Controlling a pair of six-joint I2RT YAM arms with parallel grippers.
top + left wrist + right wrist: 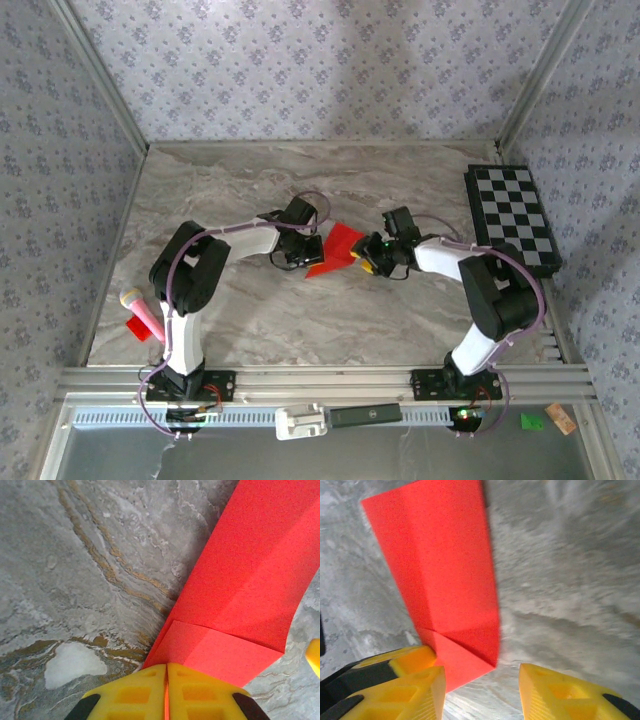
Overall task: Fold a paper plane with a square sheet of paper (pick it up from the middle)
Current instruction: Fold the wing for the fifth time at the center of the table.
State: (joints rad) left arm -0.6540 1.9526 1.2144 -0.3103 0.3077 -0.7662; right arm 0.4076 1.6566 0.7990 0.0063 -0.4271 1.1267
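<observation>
One square sheet of paper (338, 248), creased into a long red strip, sits near the middle of the counter (250, 320), its 9 o'clock end pinched tight in the closed left end effector (166, 680), while at 3 o'clock the right end effector (481, 675) stands half open around a folded corner, not gripping it.

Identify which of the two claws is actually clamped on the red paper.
The left claw: its yellow fingers meet on the edge of the folded red paper. The right claw stands open, gripping nothing.
</observation>
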